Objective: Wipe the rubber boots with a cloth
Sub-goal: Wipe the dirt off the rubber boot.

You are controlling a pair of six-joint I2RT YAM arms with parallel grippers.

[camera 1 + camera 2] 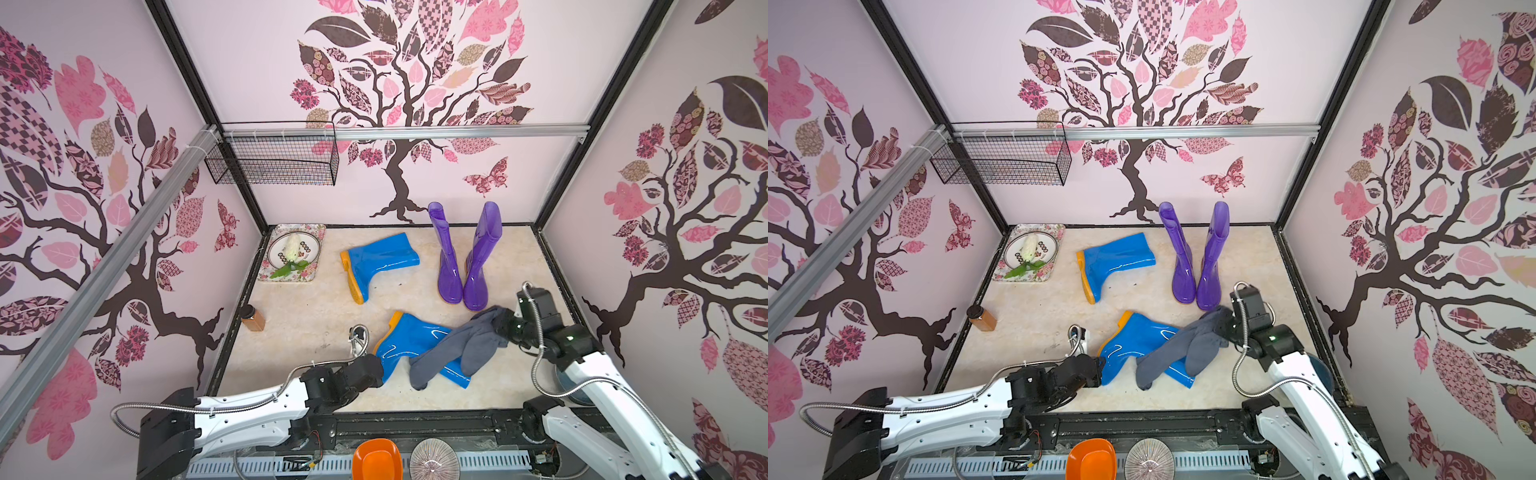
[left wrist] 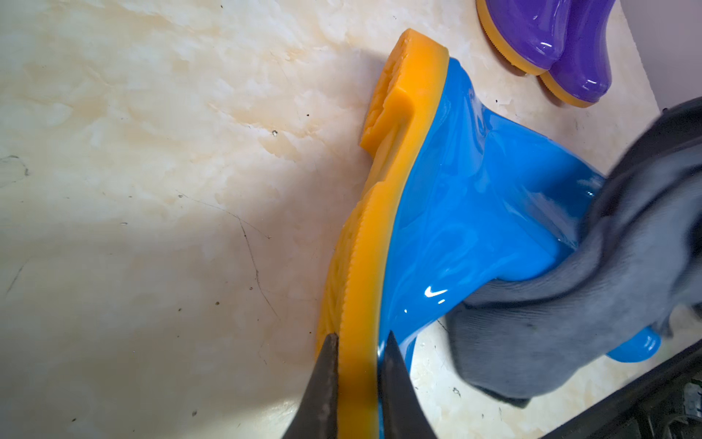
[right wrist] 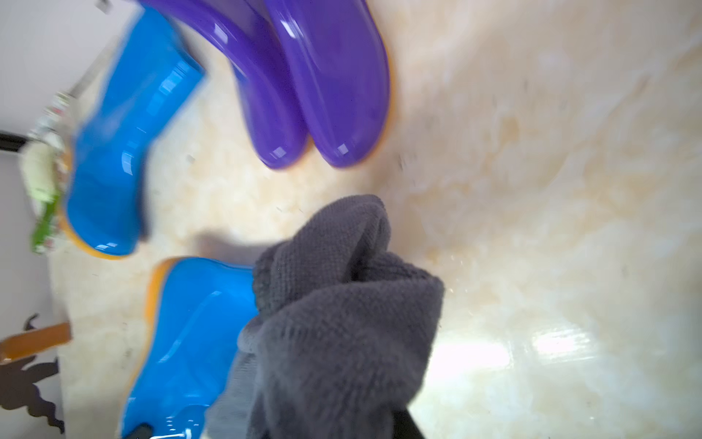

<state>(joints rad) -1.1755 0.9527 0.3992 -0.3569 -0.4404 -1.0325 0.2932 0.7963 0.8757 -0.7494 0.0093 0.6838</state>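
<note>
A blue rubber boot (image 1: 409, 338) (image 2: 475, 228) lies on its side near the front, orange sole toward the left. My left gripper (image 2: 359, 342) (image 1: 376, 365) is shut on the toe end of that sole. The dark grey cloth (image 1: 461, 349) (image 3: 342, 304) drapes across this boot's shaft, bunched at one end in my right gripper (image 1: 503, 324), which is shut on it; its fingers are mostly hidden by fabric. A second blue boot (image 1: 378, 259) lies farther back. Two purple boots (image 1: 446, 257) (image 1: 1214, 253) stand upright side by side at the back right.
A floral tray (image 1: 309, 232) with a plate and white flower sits at the back left. An amber bottle (image 1: 253, 319) stands by the left edge. A wire basket (image 1: 274, 160) hangs on the wall. An orange bowl (image 1: 377, 459) and ribbed glass dish (image 1: 434, 461) sit in front.
</note>
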